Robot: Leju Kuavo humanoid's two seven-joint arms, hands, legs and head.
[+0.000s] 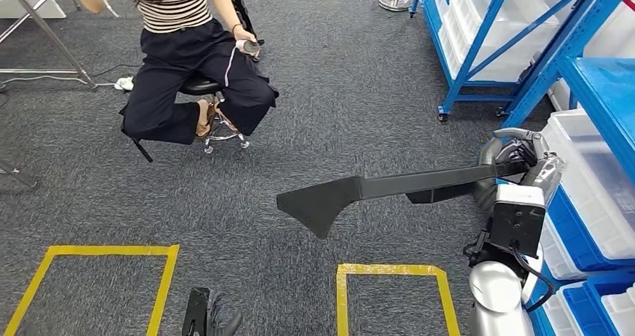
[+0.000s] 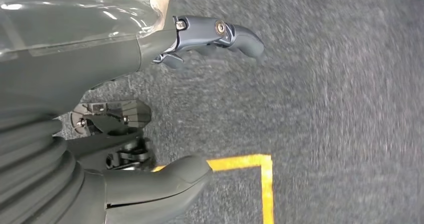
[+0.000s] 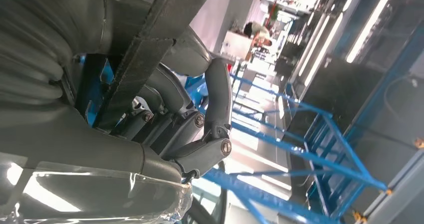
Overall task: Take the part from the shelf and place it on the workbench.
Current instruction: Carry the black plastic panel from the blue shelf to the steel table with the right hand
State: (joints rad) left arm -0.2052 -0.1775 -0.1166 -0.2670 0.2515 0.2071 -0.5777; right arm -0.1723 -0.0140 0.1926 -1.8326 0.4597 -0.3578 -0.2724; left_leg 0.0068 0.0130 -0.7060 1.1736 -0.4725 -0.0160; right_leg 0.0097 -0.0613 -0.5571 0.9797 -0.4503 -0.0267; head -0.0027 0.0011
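No readable text, label, brand, number or sign in any view. Yellow tape outlines on carpet floor: plain, no lettering. Blue shelf and white bins at right: no legible labels. Black part: unmarked surface.

A person is sitting on a stool on the grey carpet. Yellow tape squares are lying on the floor. White bins are sitting nearby.
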